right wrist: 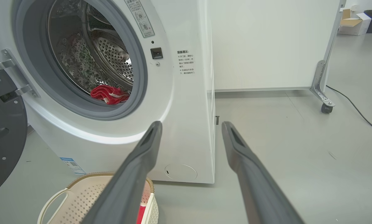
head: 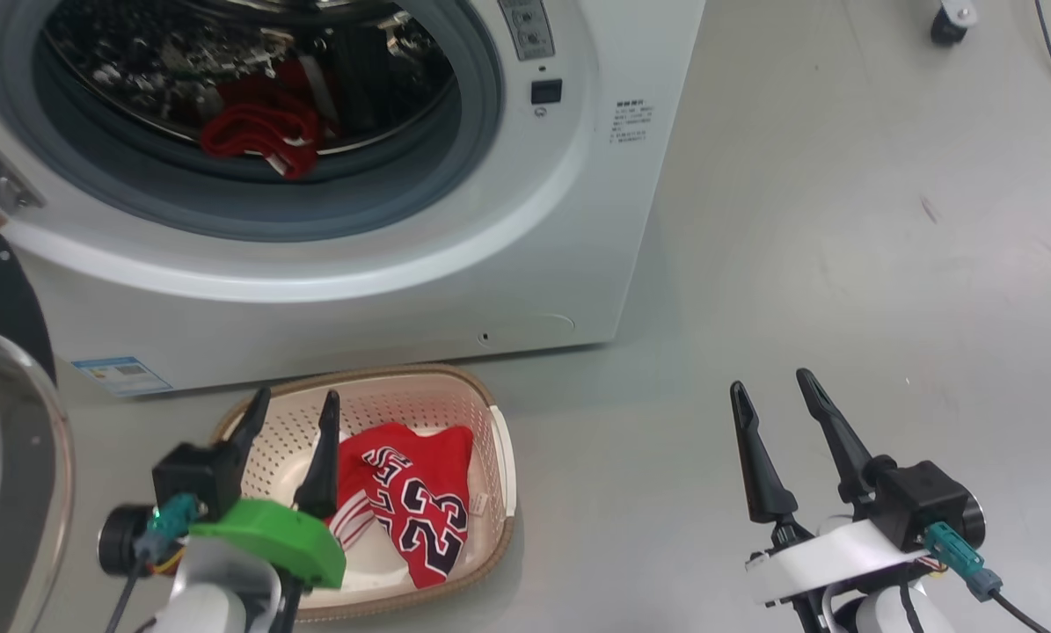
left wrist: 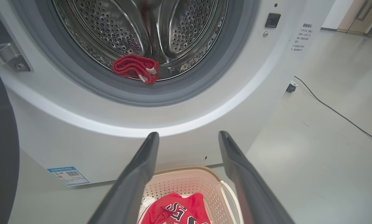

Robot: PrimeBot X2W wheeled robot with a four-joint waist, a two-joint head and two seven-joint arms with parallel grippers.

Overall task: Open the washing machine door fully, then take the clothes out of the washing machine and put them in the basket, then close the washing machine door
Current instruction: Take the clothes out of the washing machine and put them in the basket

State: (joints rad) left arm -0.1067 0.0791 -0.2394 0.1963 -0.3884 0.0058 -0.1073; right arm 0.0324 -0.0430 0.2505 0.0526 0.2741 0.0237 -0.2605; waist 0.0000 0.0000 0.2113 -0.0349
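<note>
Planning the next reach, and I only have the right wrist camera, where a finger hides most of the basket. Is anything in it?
Observer: Yes, a red jersey numbered 23 lies in the basket.
Operator: Where is the left claw?
Observer: The left claw is open and empty, over the basket's left side in the head view.
Operator: And the door?
Observer: The washing machine door shows its clear glass bowl at the head view's left edge, left of the basket.
</note>
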